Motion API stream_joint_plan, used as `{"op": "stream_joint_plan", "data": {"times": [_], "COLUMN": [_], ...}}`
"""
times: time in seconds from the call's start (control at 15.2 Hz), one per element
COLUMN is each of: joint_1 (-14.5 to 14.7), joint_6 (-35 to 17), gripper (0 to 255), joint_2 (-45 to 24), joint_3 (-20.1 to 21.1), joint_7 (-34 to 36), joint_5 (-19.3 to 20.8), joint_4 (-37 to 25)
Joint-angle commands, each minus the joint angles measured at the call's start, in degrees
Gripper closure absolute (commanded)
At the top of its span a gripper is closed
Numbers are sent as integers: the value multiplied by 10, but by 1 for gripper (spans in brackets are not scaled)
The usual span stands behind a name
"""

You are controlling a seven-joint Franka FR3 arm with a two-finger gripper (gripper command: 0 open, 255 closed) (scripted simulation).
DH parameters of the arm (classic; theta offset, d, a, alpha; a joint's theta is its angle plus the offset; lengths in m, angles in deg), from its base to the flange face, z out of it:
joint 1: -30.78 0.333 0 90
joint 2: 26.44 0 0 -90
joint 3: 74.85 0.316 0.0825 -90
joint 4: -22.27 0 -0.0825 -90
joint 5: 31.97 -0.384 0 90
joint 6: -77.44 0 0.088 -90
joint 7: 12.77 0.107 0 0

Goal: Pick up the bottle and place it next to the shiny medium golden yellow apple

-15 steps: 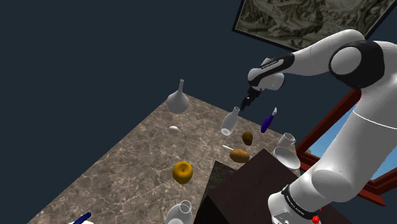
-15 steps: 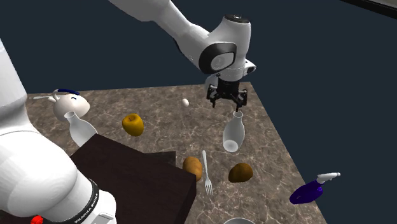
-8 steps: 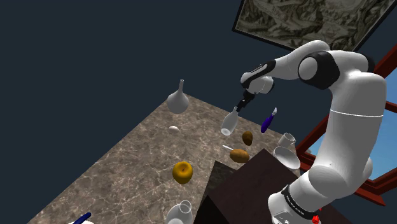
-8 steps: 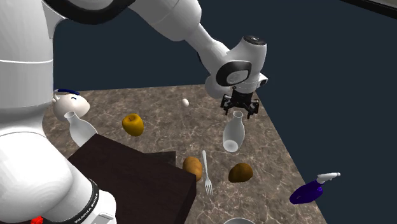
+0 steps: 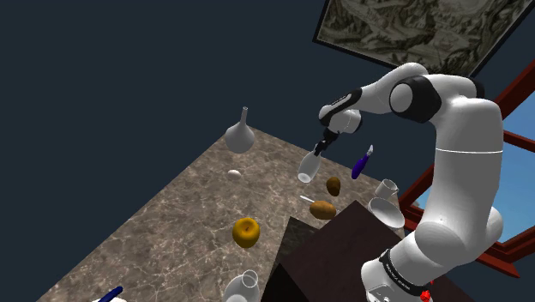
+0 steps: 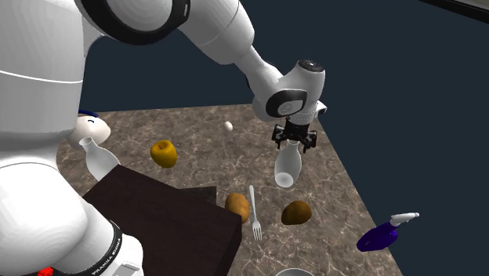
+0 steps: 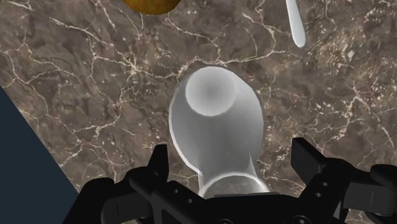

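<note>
Over the brown veined surface (image 5: 171, 214), the black hand (image 5: 321, 147) sits at the neck of the pale grey bottle (image 5: 309, 165). The bottle stands upright, with its neck toward the hand and its wide base away from it. In the wrist view the hand (image 7: 232, 156) is released: its fingers (image 7: 159, 162) stand apart on either side of the neck of the bottle (image 7: 216, 121), and the gap on one side is plain. In the shoulder view the golden yellow apple (image 5: 246, 232) lies well apart from the bottle, at about seven o'clock. In the second exterior view the apple (image 6: 163, 153) lies at nine o'clock of the bottle (image 6: 287, 166). There a fork (image 6: 253, 210) lies at seven o'clock of the bottle, between two brown lumps (image 6: 297, 212).
</note>
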Motion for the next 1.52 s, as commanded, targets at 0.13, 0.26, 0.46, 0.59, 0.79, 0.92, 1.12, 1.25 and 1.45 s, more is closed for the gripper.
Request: {"op": "stream_joint_plan", "data": {"times": [0.13, 0.26, 0.46, 0.59, 0.79, 0.92, 1.12, 1.25, 1.45], "joint_1": [-2, -2, -2, -2, -2, -2, 0, 4, 9], "joint_6": [-3, -3, -3, -3, -3, -3, 2, 11, 27], "gripper": [0, 0, 255, 255, 255, 255, 255, 255, 255], "joint_2": [-4, -4, -4, -4, -5, -4, 2, 14, 31], "joint_3": [2, 2, 2, 2, 2, 2, -1, -6, -13], "joint_7": [-2, -2, -2, -2, -2, -2, 0, 4, 11], "joint_5": [-2, -2, -2, -2, -2, -2, 1, 7, 16], "joint_4": [-1, -1, -1, -1, -2, -2, 0, 2, 4]}}
